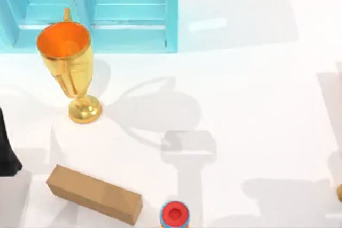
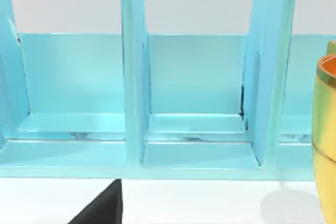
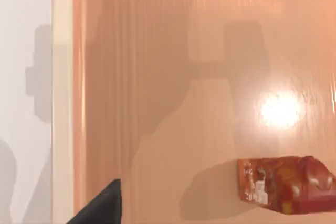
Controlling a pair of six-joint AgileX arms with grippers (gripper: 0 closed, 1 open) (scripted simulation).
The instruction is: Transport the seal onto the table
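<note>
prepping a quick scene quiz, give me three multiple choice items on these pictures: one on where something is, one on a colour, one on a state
1. Where does the cardboard box lie on the table?
A. near the top view's lower left
B. inside the cabinet
C. at the far right edge

2. What colour is the inside of the trophy cup?
A. green
B. orange
C. black

3. How does the seal sit in the right wrist view?
A. lying on a glossy orange-tan surface
B. standing on the white table
C. balanced on the trophy

Answers:
1. A, the box lies below the trophy, left of the red-topped cylinder.
2. B, the top view looks down into an orange bowl.
3. A, it lies there with its shadow beside it.
</note>
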